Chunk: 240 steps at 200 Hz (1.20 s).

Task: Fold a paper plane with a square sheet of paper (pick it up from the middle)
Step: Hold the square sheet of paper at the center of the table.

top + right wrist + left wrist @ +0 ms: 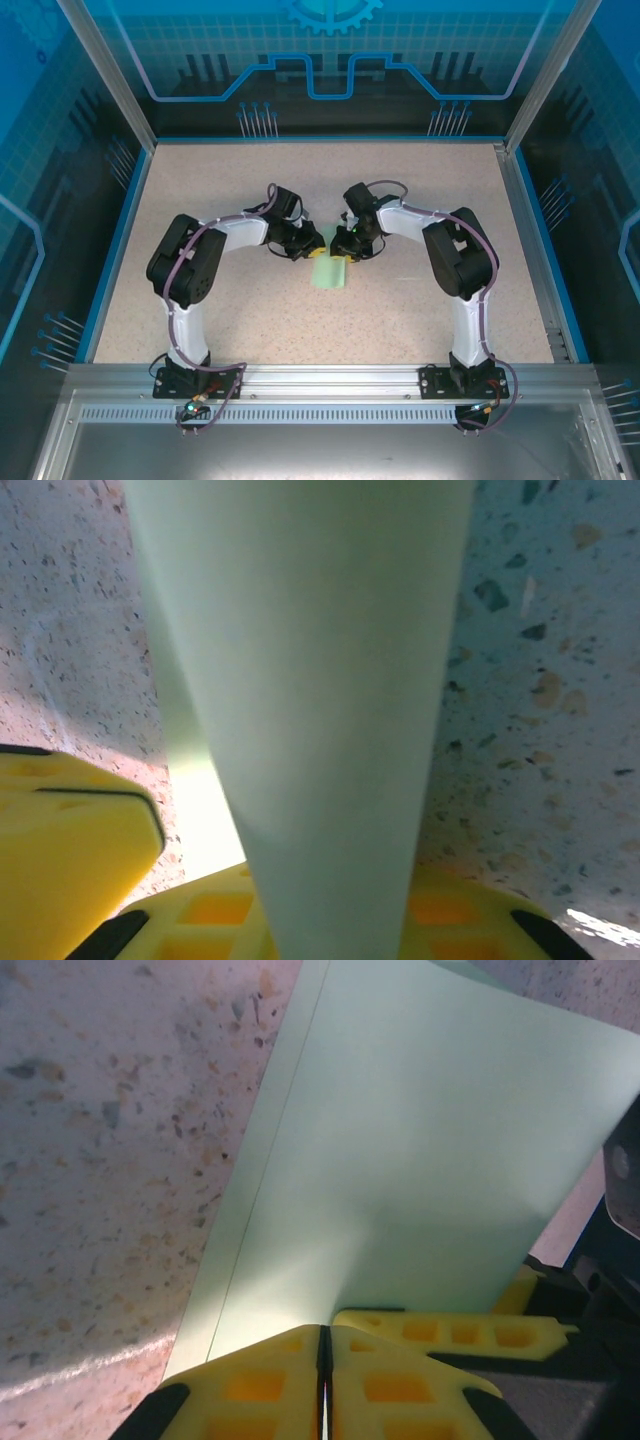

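Mint-green paper sheet (330, 272) is at the middle of the table (210, 190), between both claws, already folded along a crease. The left gripper (323, 1348) is closed on its near edge. The right gripper (346, 246) is at the paper too, but the sheet hides its jaws, so its grip cannot be told.

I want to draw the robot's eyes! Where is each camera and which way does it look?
Top external: above and behind the robot, looking down at the table; left arm and right arm show.
Left wrist: on the left arm, looking past the left jaws pinching the green paper.
Right wrist: on the right arm, looking along the paper from the right jaws.
Both wrist views share that paper.
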Motion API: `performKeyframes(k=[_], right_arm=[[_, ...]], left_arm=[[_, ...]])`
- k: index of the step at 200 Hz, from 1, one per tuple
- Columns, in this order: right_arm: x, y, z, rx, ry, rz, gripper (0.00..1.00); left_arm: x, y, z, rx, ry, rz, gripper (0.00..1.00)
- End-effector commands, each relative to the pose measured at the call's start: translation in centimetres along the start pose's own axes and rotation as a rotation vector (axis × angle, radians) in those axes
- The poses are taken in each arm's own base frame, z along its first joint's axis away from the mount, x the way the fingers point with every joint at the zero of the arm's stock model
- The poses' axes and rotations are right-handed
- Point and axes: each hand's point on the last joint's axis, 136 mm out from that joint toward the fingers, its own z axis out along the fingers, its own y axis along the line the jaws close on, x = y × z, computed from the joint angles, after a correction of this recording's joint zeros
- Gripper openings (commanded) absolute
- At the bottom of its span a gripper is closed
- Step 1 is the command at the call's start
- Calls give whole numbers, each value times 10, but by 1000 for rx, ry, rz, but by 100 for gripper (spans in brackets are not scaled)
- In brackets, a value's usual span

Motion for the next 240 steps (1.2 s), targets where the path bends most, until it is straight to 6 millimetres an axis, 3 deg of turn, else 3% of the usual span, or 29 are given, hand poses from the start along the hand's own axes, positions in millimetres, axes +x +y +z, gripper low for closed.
performKeyframes(k=[1,71,121,170,191,221,240], right_arm=[[-1,-6,2,18,19,36,26],[-1,5,-8,-11,15,32,28],[-3,6,-24,17,-35,-2,37],[-7,4,-21,29,-44,-27,40],[-8,0,-15,35,-36,-27,35],[-8,-7,-9,56,-32,-7,30],[-7,-13,-5,72,-30,8,29]], left_arm=[[7,-1,6,-8,50,-18,9],[8,23,13,-118,67,-53,5],[7,35,11,-186,60,-43,4],[4,28,9,-182,60,-20,4],[2,22,8,-173,58,-12,4],[-1,-1,-2,-118,43,15,10],[-4,-18,-15,-87,9,44,20]])
